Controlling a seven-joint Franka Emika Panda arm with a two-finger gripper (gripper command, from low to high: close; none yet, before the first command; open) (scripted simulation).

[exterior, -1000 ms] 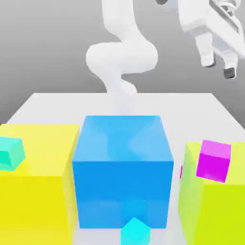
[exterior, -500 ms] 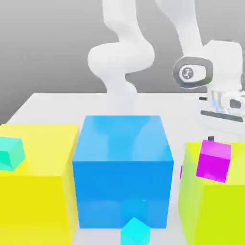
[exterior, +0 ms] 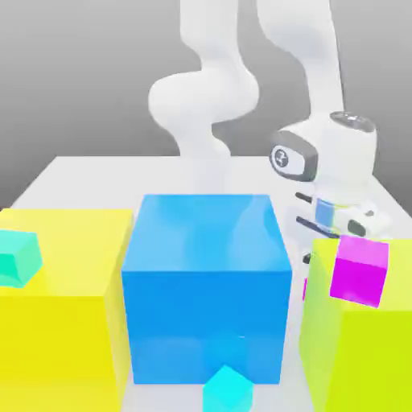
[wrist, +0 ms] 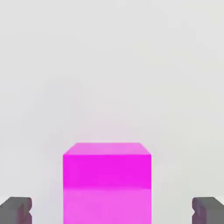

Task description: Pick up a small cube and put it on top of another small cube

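Tool (wrist: 112,212) wide open, fingertips (wrist: 16,210) flanking small cube (wrist: 107,183), no contact.

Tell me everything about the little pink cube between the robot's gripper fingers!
The small cube is plain hot pink, smooth and slightly glossy, with sharp edges and no markings. It sits upright and square on the pale table, its top face level. The gripper is open, with one dark finger on each side; clear gaps show that neither touches it. In the exterior view, only a pink sliver peeks out beside the big yellow-green block.
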